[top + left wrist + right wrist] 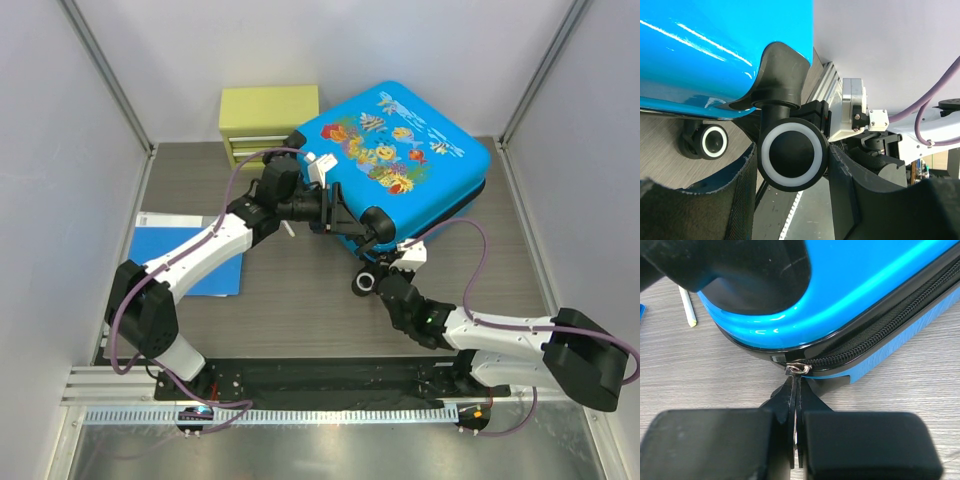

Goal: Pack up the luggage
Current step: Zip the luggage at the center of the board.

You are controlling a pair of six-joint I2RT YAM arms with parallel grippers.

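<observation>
Closest to me, a toothed metal rail [300,415] is running along the near table edge, and both arm bases are sitting just behind it. The right gripper [796,392] is reaching to the near side of the luggage [410,150]. Its fingers are pressing fully together and are pinching the zipper pull [798,369] at the black seam. The left gripper [793,165] is standing about half open around one wheel [790,150] at the near corner, and both of its pads seem to be touching this wheel.

The luggage is lying flat on the far right part of the table [300,300], turned at an angle, with its printed side facing up. Its hard shell is shining bright blue and is carrying a print of fish and coral in orange, yellow, red and white. Black trim and a black zipper are running around the seam. The wheels are black with a white ring, and a second wheel [710,141] is resting on the table nearby.

The table is showing a grey wood grain. A yellow-green drawer box [268,120] is standing at the back, just beside the luggage; I cannot tell if they are touching. A flat blue folder [190,255] is lying at the left. White panels are closing the space on three sides, with aluminium posts standing in the corners.
</observation>
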